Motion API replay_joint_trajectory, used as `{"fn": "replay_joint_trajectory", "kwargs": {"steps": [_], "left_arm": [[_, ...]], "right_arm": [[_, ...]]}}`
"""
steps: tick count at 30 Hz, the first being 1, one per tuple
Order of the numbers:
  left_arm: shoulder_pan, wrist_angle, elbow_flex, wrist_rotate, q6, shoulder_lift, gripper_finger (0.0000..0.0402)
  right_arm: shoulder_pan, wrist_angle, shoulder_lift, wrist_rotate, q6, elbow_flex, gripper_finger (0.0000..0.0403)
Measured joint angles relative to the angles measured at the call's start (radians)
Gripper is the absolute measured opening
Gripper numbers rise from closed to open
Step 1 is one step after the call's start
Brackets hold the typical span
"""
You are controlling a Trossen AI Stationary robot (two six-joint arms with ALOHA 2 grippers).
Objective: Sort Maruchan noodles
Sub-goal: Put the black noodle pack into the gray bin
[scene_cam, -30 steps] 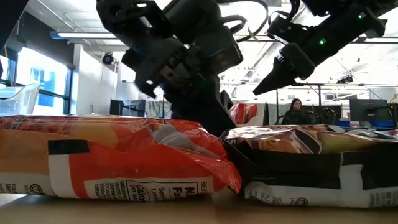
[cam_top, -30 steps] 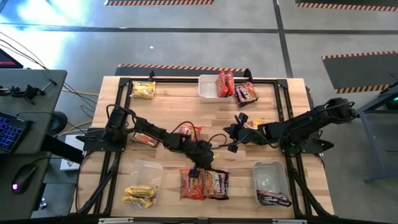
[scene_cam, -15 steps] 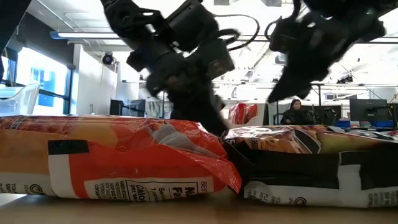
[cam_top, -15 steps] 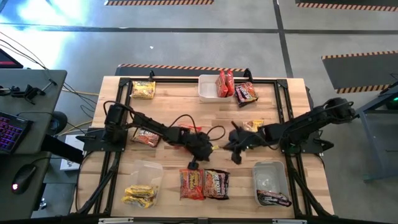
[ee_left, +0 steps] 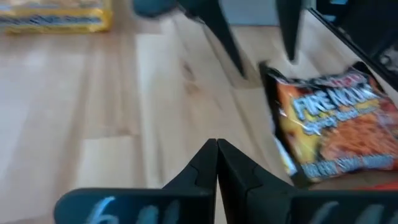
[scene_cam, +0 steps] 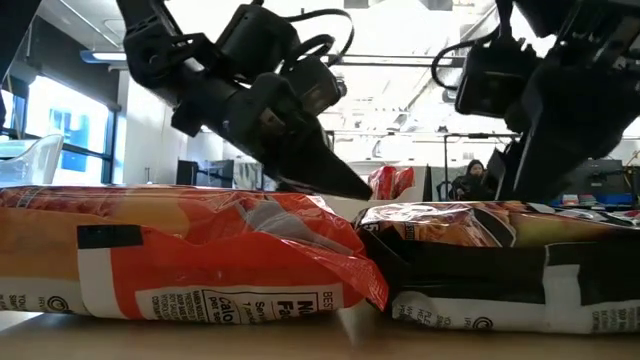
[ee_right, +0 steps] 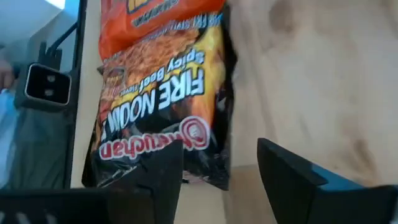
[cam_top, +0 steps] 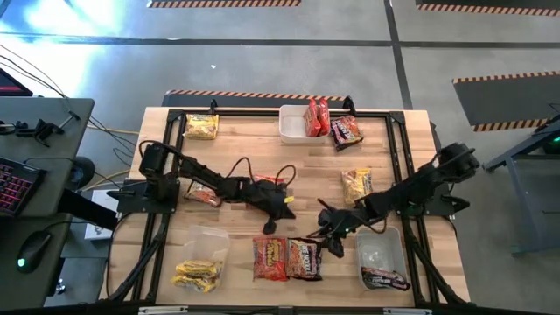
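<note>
Front centre of table (cam_top: 245,140): two noodle packets (cam_top: 287,259) touching side by side; right gripper (cam_top: 327,234) just beside them, left gripper (cam_top: 282,208) behind. Front left: tub (cam_top: 203,238) holding packets. Front right: tub (cam_top: 381,254) holding one packet. Rear centre: tub (cam_top: 292,123) with upright packets, another packet (cam_top: 346,130) just right. Rear left corner: lone packet (cam_top: 202,126)

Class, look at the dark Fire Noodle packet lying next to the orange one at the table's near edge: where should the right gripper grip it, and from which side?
Take the dark Fire Noodle packet by its free right-hand edge, descending from above. It lies flat, its left side against the orange packet, so only the outer edge offers room. The right gripper, open, hovers near that side.
</note>
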Motion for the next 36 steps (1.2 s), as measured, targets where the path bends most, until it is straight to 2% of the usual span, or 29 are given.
{"fn": "replay_joint_trajectory", "kwargs": {"steps": [4,7,16,22,30,36], "left_arm": [[0.016,0.001,0.0,-0.005,0.015,-0.02,0.0],[0.017,0.001,-0.002,-0.03,0.04,-0.034,0.0],[0.017,0.021,-0.006,-0.138,0.058,-0.04,0.0],[0.023,0.129,-0.071,-0.158,0.035,-0.04,0.0],[0.029,0.198,-0.114,-0.171,0.027,-0.057,0.0],[0.029,0.192,-0.114,-0.185,0.061,-0.096,0.0]], "right_arm": [[-0.005,0.038,0.064,-0.005,0.046,0.0,0.0171],[-0.012,0.04,0.089,-0.002,0.047,0.006,0.0143],[-0.028,0.076,0.096,0.018,0.019,0.006,0.001],[-0.055,0.072,0.082,0.114,0.084,0.006,0.0006],[-0.072,-0.02,0.006,0.313,0.18,0.006,0.0],[-0.074,-0.204,-0.047,0.543,0.439,0.007,0.0]]}}
